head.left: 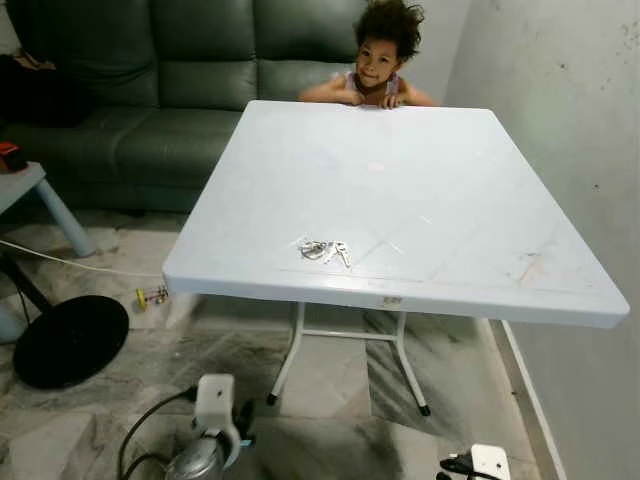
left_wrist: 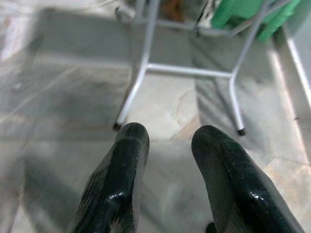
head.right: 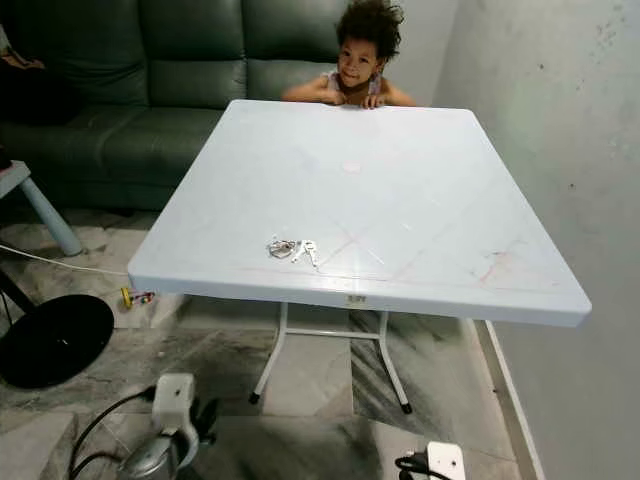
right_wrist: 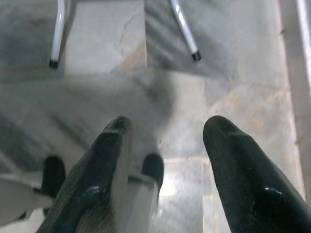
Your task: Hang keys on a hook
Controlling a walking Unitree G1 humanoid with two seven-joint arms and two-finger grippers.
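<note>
White plastic table (head.left: 450, 180) squarely ahead, beside a pale wall (head.left: 570, 120) on the right, with a green sofa (head.left: 150, 80) behind. Person (head.left: 380, 60) leaning on the far edge, arms resting on the top. Black round base (head.left: 68, 340) on the marble floor (head.left: 330, 380) at the left.

Keys (head.left: 325, 250) lying flat near the front edge of the table, a little left of centre, untouched. No hook to be made out anywhere.

Both arms hanging low, under table height. Left gripper (left_wrist: 167, 145) with fingers parted, nothing between them; right gripper (right_wrist: 165, 136) likewise spread and empty.

Step in hand, probably: reach and pick up the keys. Best done by raising one arm clear of the table edge first, then descending from above onto the bunch, closing on the ring rather than a single flat key, which would likely slide on the smooth top. Worth keeping well short of the person opposite.

Head views: tabletop and keys. Wrist views: white table legs (left_wrist: 141, 63) and floor, plus something green (left_wrist: 252, 12) beyond the legs in the left one.
</note>
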